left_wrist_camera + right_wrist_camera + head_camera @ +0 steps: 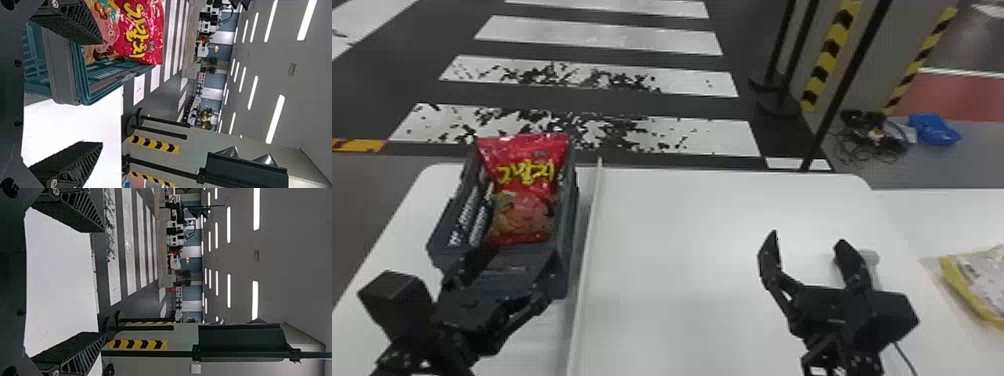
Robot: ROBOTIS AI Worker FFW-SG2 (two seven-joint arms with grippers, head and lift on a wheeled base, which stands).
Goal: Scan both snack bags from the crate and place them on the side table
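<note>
The widest open room I have is on the table (682, 220), from the pale divider (588, 240) across to the right edge. The divider runs up to the far edge, just beside the crate (569, 210), so my left side is tight: crate walls close in, with a narrow strip of tabletop between the crate and the left edge.

My left gripper (508, 265) is at the crate's near end, pointing away from me, its fingers spread and nothing between them that I can make out as held. In the left wrist view one finger overlaps the crate and the other lies over white tabletop; whether either touches the crate I can't tell. My right gripper (807, 237) is over the right part of the table, fingers apart and empty.

The red snack bag (524, 200) leans upright inside the crate, its top above the far rim, near the table's far left corner. The yellow-edged bag (964, 290) lies on the white side table (957, 215), past the right edge. Beyond are floor stripes (612, 42), black posts (847, 80) and a blue item (933, 131) on the floor beside tangled cables (874, 140).
</note>
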